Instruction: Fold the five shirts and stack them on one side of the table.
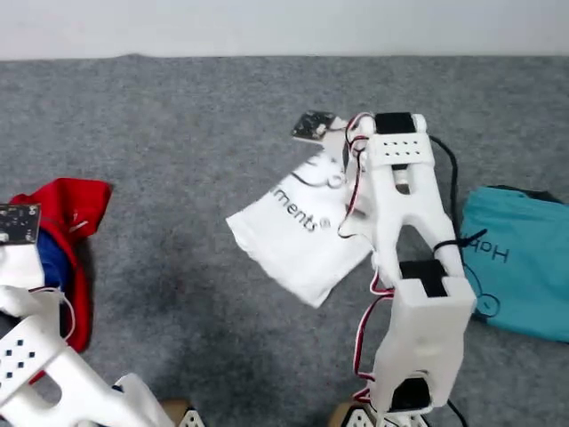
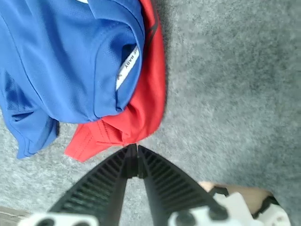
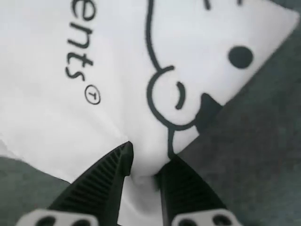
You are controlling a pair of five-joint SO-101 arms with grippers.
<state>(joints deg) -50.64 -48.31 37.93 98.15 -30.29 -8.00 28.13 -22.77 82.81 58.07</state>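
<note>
Grey, fuzzy felt-like table [image 1: 196,116] cover, matte and unpatterned. White shirt [image 1: 298,233] sat mid-table as a rough rectangle turned at an angle. It was smooth, cotton-looking knit with dark line-art and lettering. Right gripper [image 3: 145,162] was pinching a fold of it: cloth bulged up between the two black ribbed fingers [image 3: 110,175], so the fabric held the jaws slightly apart. In the high view the right arm [image 1: 427,320], white printed plastic with red and black wires, ran up from the near edge along the shirt's right side.

Teal shirt [image 1: 524,262] lay at the table's right edge, folded into a flat rectangle with dark print on it, apart from the white one.

Red shirt [image 2: 148,101] and blue shirt [image 2: 70,56] lay in a heap at the left edge. Blue was on top, a fine mesh-like sports knit with a slight sheen. Its collar was open, with a white label [image 2: 127,68] showing inside. Red stuck out from under it as a creased, pointed edge. Left gripper [image 2: 137,151] sat right at the red hem; couldn't tell if it was touching. Its jaws were pressed together tip to tip with nothing between them. Left arm [image 1: 36,356] was the same white plastic, in the near left corner of the high view.
</note>
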